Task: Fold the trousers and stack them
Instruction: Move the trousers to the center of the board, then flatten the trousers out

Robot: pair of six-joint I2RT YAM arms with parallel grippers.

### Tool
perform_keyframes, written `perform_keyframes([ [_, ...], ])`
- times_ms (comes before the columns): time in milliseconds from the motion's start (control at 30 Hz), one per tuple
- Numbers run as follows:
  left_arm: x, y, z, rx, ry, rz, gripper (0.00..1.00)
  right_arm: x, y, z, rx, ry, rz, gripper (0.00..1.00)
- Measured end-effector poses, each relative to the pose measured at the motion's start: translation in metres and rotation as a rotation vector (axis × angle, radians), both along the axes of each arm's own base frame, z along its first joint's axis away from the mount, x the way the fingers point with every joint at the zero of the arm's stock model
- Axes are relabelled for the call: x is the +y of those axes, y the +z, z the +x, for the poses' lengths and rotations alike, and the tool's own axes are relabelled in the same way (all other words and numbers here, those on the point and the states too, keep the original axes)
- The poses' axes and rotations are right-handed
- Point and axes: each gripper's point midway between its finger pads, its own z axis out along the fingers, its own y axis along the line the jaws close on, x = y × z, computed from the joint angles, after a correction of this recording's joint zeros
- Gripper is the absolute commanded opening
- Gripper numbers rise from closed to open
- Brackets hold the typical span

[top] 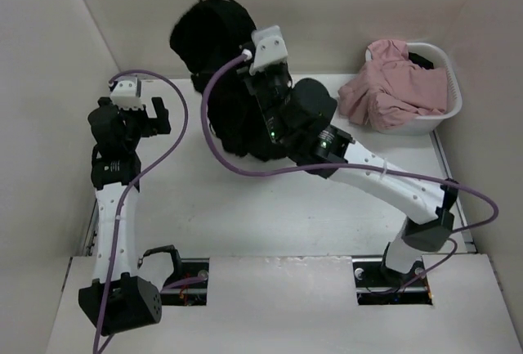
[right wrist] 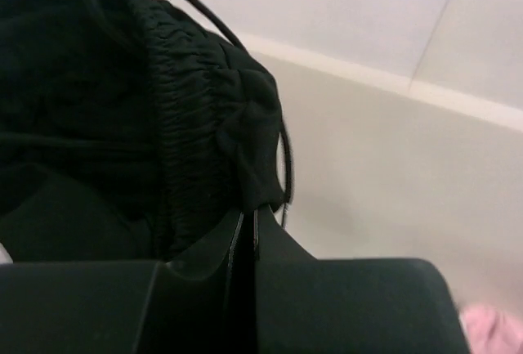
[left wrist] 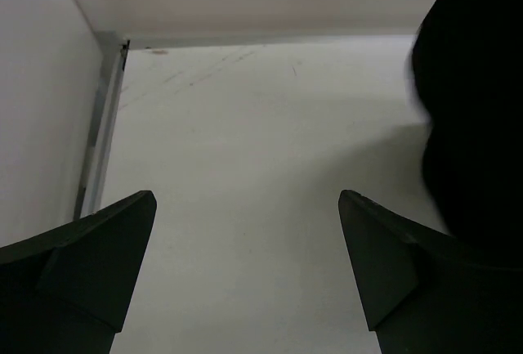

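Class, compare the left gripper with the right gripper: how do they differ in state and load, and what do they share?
The left gripper stands wide open; the right gripper is shut. The left gripper holds nothing, bare table between its fingers; the right gripper pinches the trousers near the gathered waistband. Both have dark fingers.

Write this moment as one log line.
right hand: shut on trousers | left hand: open, empty | basket: holds pink garment
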Motion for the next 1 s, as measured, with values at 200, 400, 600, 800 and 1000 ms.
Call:
perform_keyframes([
  [200, 0.006, 0.025, 0.011, -0.059, -0.011, 0.082, 1.00, -0.087, -0.180, 0.020, 0.332, -0.200, 0.067, 0.76],
  [400, -0.014, -0.016, -0.002, 0.088, -0.156, 0.292, 1.00, -0.239, -0.303, -0.024, 0.551, -0.419, 0.237, 1.00],
  [600, -0.114, -0.145, -0.082, 0.407, -0.630, 0.482, 1.00, -0.229, -0.295, -0.004, 0.655, -0.186, 0.548, 1.00],
  [800, -0.125, -0.253, -0.166, 0.632, -0.870, 0.730, 1.00, -0.132, -0.436, 0.043, 1.082, -0.063, 0.434, 1.00],
  [1000, -0.130, -0.260, -0.132, 0.551, -0.771, 0.789, 0.97, -0.078, -0.493, 0.074, 1.274, -0.023, 0.438, 0.95],
])
